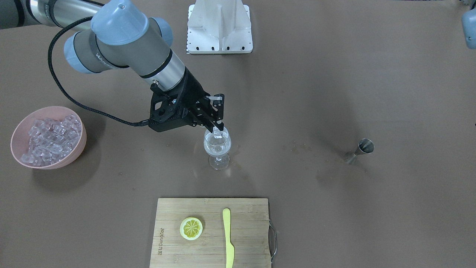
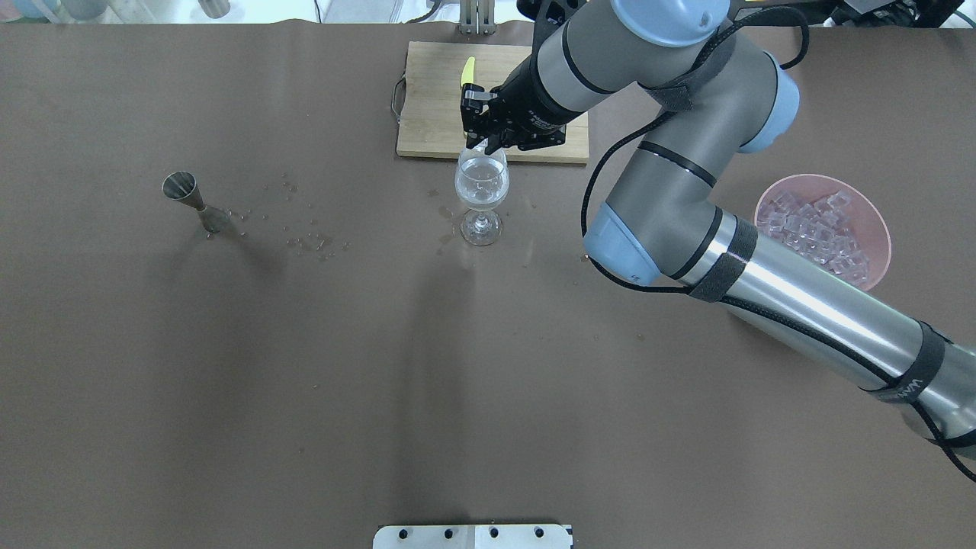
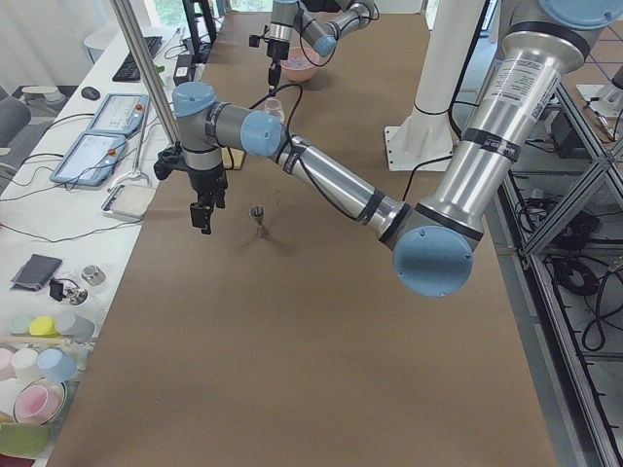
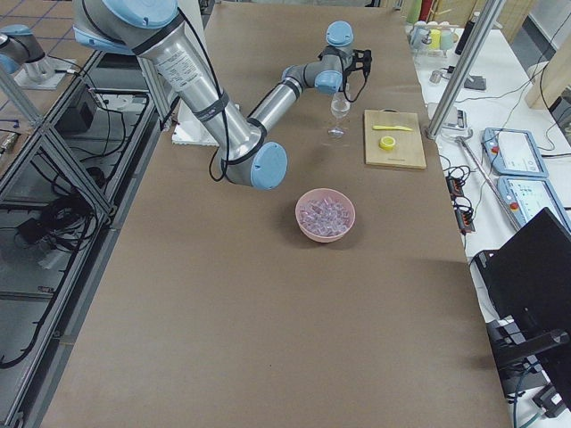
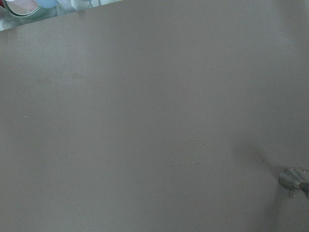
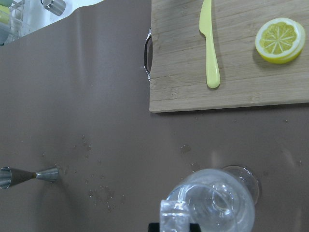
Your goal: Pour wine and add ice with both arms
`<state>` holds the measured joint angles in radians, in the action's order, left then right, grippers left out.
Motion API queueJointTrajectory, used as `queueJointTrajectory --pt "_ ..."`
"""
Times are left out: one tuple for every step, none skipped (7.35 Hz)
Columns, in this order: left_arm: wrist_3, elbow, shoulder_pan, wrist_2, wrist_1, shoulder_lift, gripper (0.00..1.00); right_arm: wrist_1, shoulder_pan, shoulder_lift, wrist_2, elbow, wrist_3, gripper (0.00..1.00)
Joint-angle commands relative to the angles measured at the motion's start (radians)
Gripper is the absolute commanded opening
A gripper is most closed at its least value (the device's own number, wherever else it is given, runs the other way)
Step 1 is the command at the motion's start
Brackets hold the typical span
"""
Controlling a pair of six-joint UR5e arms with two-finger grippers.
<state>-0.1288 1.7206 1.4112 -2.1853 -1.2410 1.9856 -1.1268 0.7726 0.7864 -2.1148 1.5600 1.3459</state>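
the brown surface [image 2: 305, 381] carries everything. the right arm [image 2: 686, 229] stretches across it, and the left arm [image 3: 331, 180] reaches out farther along. the pink bowl [image 1: 76, 152], heaped with ice [image 1: 48, 139], sits well away from the right hand [image 1: 218, 129], back beside that arm. the wine glass [image 1: 217, 149] stands directly under that hand, with a little clear wine [image 2: 481, 197] in it. the jigger [image 1: 359, 152] stands near the left hand [image 3: 204, 216]; that hand is wide open. the right hand is pinched narrow on one ice cube [image 6: 175, 215], just above the glass's rim.
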Motion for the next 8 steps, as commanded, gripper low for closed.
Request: queueJointTrajectory --pt "0.000 -0.001 0.000 -0.001 0.000 0.001 0.98 0.005 0.001 0.008 0.001 0.008 0.004 0.07" --pt "0.000 -0.006 0.000 -0.001 0.000 0.002 0.98 0.005 -0.001 0.011 0.003 0.009 0.009 0.99" --pt "0.000 -0.009 0.003 -0.001 0.000 0.002 0.98 0.005 -0.002 0.011 0.003 0.011 0.012 1.00" --pt "0.000 -0.007 0.006 -0.001 0.000 0.004 0.98 0.004 -0.002 0.010 0.003 0.011 0.013 1.00" --pt "0.000 -0.007 0.006 -0.002 0.000 0.004 0.98 -0.001 -0.001 0.011 0.003 0.026 0.013 1.00" --pt "0.000 -0.007 0.006 -0.007 0.000 0.004 0.98 -0.013 0.004 0.020 -0.002 0.049 0.010 1.00" --pt "0.001 -0.007 0.008 -0.007 0.000 0.002 0.98 -0.028 0.039 0.055 -0.026 0.070 -0.010 1.00" --pt "0.020 -0.003 0.038 -0.017 -0.002 0.002 0.98 -0.109 0.101 0.068 -0.081 0.084 -0.098 1.00"
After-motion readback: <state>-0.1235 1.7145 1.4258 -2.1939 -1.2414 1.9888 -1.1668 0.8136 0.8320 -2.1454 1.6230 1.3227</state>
